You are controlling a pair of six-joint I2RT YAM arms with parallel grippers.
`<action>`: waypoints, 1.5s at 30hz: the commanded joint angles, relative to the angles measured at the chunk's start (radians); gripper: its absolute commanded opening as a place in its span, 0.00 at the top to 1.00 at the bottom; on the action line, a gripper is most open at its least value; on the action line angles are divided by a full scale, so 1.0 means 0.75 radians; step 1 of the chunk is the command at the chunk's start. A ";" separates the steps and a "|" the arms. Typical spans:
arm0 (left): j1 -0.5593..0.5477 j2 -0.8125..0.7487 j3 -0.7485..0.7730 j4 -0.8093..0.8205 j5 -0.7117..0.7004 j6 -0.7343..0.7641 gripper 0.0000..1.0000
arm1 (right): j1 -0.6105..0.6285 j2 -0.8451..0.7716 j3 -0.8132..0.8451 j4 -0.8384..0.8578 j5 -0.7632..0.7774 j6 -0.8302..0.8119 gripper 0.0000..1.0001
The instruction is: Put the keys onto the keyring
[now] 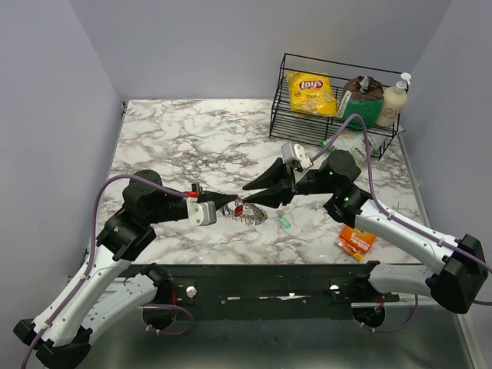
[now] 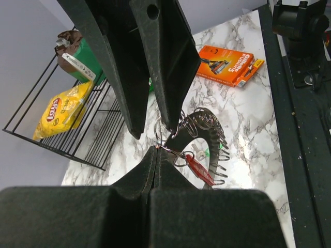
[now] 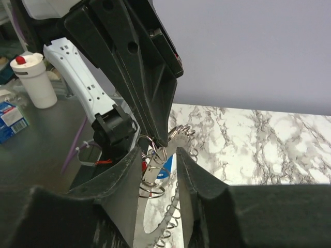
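Note:
The keyring (image 1: 252, 214), a flat grey ring with small wire loops along its rim, hangs above the marble table. My left gripper (image 1: 229, 206) is shut, its tips (image 2: 156, 150) pinching a thin wire loop at the keyring's (image 2: 209, 129) edge. A red key (image 2: 199, 169) dangles there from a small ring. From the other side my right gripper (image 1: 250, 201) meets it. In the right wrist view it (image 3: 158, 151) stands open astride the keyring's plate (image 3: 151, 175), with a gap on one side. A blue key (image 3: 166, 167) hangs behind the plate. A pale green key (image 1: 284, 221) lies on the table.
A black wire basket (image 1: 307, 127) at the back right holds a yellow Lay's packet (image 1: 311, 92), a brown-and-green pack (image 1: 363, 96) and a pump bottle (image 1: 392, 104). An orange box (image 1: 356, 242) lies near the front right edge, beside my right arm.

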 commanded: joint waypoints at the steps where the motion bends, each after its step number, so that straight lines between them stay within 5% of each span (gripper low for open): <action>1: 0.003 -0.026 0.049 0.087 0.059 -0.020 1.00 | -0.005 0.024 0.044 -0.055 -0.027 -0.030 0.63; 8: 0.001 -0.030 0.051 0.110 0.079 -0.047 1.00 | -0.005 0.044 0.063 -0.064 -0.029 -0.030 0.69; 15: 0.003 -0.028 0.047 0.110 0.071 -0.051 1.00 | -0.005 0.049 0.077 -0.072 -0.024 -0.024 0.99; 24: 0.001 0.035 0.095 -0.011 0.026 -0.022 1.00 | -0.005 0.063 0.130 -0.158 -0.018 -0.060 0.99; 32: 0.001 0.084 0.122 -0.062 -0.017 -0.018 0.77 | -0.005 0.065 0.157 -0.239 -0.006 -0.087 0.99; 45: -0.001 0.168 0.181 -0.178 -0.070 0.018 0.73 | -0.005 0.055 0.167 -0.299 0.002 -0.116 0.99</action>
